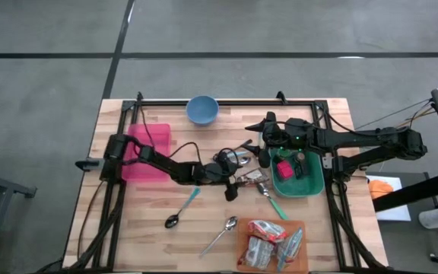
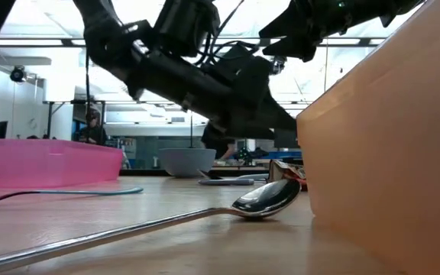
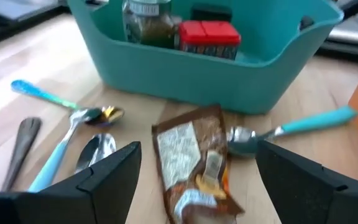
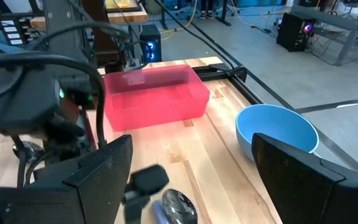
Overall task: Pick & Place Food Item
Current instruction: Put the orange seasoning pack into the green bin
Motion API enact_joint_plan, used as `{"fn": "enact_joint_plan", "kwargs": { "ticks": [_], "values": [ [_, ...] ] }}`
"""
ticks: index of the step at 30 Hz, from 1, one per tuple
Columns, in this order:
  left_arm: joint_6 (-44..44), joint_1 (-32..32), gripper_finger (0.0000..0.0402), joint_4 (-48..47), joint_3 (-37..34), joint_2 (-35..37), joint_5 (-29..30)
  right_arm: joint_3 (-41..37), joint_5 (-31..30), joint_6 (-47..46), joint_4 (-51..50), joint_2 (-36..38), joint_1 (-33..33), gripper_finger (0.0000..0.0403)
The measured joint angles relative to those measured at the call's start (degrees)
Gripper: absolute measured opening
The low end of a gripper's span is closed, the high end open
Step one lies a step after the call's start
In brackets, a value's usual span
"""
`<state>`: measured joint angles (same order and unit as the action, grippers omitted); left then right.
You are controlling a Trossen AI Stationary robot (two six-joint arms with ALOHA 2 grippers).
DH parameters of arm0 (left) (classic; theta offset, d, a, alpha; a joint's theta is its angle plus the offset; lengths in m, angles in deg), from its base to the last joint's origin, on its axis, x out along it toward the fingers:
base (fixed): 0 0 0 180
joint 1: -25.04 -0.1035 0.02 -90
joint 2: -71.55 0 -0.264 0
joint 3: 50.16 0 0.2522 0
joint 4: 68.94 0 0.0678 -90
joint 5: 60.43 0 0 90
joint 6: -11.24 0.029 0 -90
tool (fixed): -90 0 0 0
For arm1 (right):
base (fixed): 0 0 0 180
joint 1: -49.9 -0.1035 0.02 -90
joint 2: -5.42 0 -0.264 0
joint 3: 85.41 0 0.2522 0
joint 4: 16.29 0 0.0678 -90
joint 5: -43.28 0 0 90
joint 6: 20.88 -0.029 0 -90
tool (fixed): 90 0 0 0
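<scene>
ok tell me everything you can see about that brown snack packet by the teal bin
The packet is a flat brown wrapper, glossy like foil or plastic, with a pale printed panel and orange-yellow patches. It lies flat on the wooden table, just left of the teal bin, not in it. A teal-handled spoon has its bowl at the packet's edge. The left gripper hovers over it, fingers open on either side, not holding it.

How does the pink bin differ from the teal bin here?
The pink bin sits at the table's left side, by the left arm; the teal bin is at the right. The pink bin looks empty, while the teal bin holds a jar and a red box. Both are open-topped plastic containers.
</scene>
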<state>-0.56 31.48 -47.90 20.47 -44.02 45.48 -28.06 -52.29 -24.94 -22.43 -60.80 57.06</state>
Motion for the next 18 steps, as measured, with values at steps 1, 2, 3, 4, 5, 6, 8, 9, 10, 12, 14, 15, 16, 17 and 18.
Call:
{"fn": "enact_joint_plan", "kwargs": {
  "ticks": [1, 2, 3, 4, 5, 6, 8, 9, 10, 12, 14, 15, 16, 17, 18],
  "values": [
    [0.0, 0.0, 0.0319, -2.0, 0.0, 0.9, 0.0, 0.0, 0.0, 0.0, 0.0, 0.0, 0.0, 0.0327],
    [0.0, 0.0, 0.0319, -3.9, 0.0, 1.8, 0.2, 0.0, 0.0, 0.0, 0.0, 0.0, 0.0, 0.0327],
    [-0.1, 0.0, 0.0319, -5.2, -0.1, 2.6, 0.4, 0.0, 0.0, 0.0, -0.1, 0.0, 0.0, 0.0327],
    [-0.2, 0.0, 0.0319, -6.4, 0.0, 3.4, 0.4, 0.0, 0.0, 0.0, 0.0, 0.0, 0.0, 0.0327],
    [-0.3, 0.0, 0.0319, -8.0, 0.0, 4.2, 0.5, 0.0, 0.0, 0.0, 0.0, 0.0, 0.0, 0.0327],
    [-0.5, 0.0, 0.0320, -9.6, 0.0, 5.2, 0.7, 0.0, 0.0, 0.0, 0.0, 0.0, 0.0, 0.0327],
    [-2.0, 0.0, 0.0320, -12.9, 0.0, 6.9, 1.4, 0.0, 0.0, 0.0, 0.0, 0.0, 0.0, 0.0327],
    [-3.3, 0.0, 0.0320, -15.2, 0.0, 7.9, 1.9, 0.0, 0.0, 0.0, 0.0, 0.0, 0.0, 0.0327],
    [-4.9, 0.0, 0.0320, -17.2, 0.0, 8.7, 2.5, 0.0, 0.0, 0.0, -0.1, 0.0, 0.0, 0.0327],
    [-7.0, 0.0, 0.0320, -21.6, -0.2, 10.8, 4.1, 0.0, 0.0, 0.0, -0.1, 0.0, 0.0, 0.0327],
    [-8.1, 0.0, 0.0320, -23.7, -1.0, 13.3, 6.5, 0.0, 0.0, 0.0, -0.1, 0.0, 0.0, 0.0327],
    [-8.2, 0.0, 0.0320, -23.9, -2.0, 15.1, 7.8, 0.0, 0.0, 0.0, -0.1, 0.0, 0.0, 0.0327],
    [-8.2, 0.3, 0.0319, -24.0, -3.3, 17.1, 9.4, 0.0, 0.0, 0.0, -0.1, 0.0, 0.0, 0.0327],
    [-8.4, 0.5, 0.0317, -23.7, -4.5, 19.0, 11.0, 0.0, 0.0, 0.0, -0.1, 0.0, 0.0, 0.0327],
    [-8.6, 0.9, 0.0314, -23.3, -6.1, 21.2, 12.6, 0.0, 0.0, 0.0, 0.0, 0.0, 0.0, 0.0327]
  ]
}}
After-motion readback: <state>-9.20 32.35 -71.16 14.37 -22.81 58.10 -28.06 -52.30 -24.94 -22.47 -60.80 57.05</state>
